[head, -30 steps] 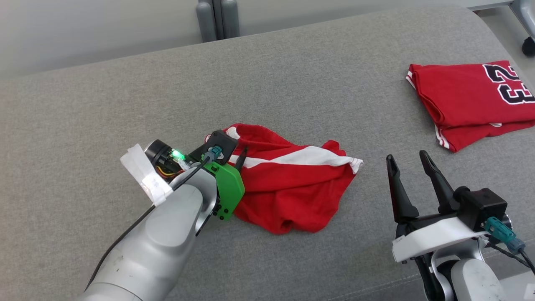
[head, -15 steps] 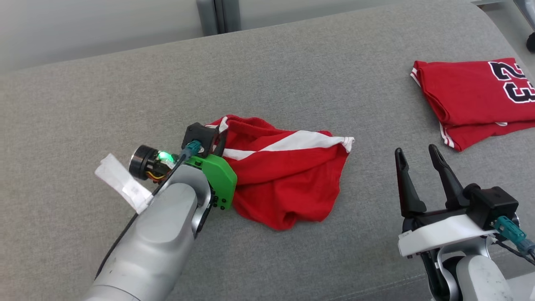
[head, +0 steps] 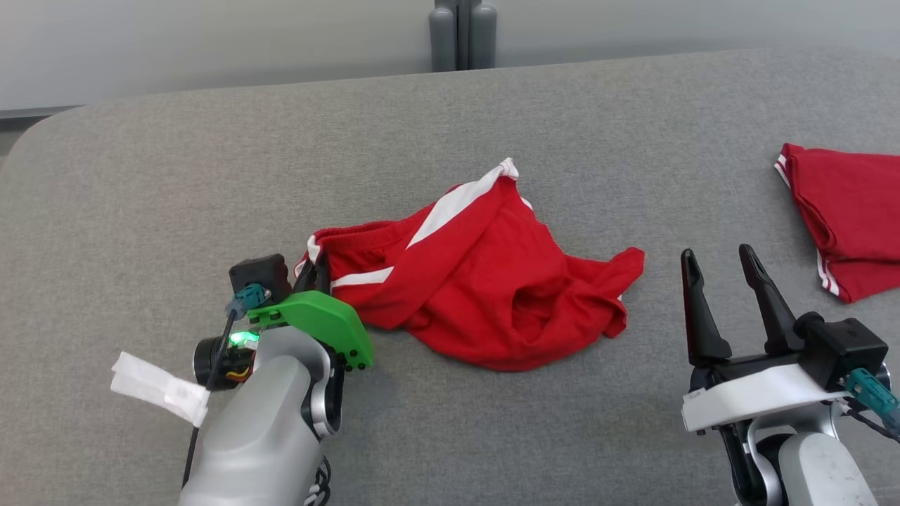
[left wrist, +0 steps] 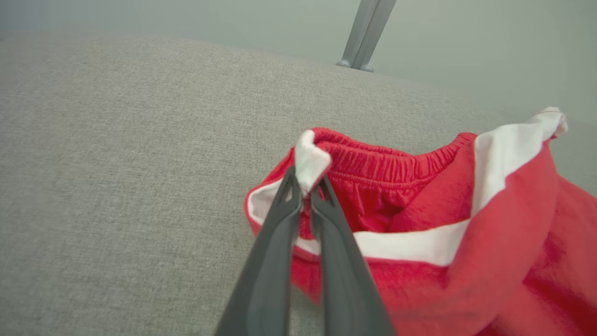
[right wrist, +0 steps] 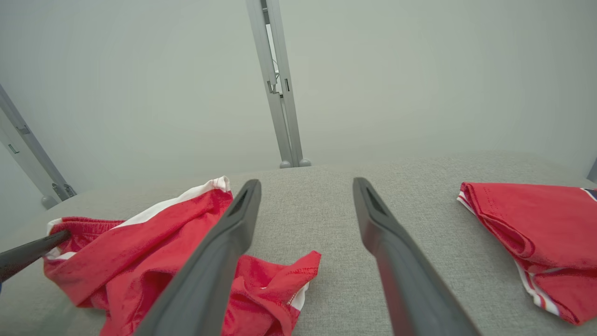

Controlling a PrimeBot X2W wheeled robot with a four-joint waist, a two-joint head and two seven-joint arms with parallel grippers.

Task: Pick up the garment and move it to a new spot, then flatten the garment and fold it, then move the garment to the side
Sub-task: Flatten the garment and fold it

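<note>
Garment (head: 485, 295) now crumpled in left pincer (left wrist: 305, 185)

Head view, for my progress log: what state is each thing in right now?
Left claw, shut on the waistband corner of the red shorts
Right claw, open, holding nothing
Red shorts, crumpled, not yet flattened or folded
Red jersey, folded, lying apart at the right
</note>
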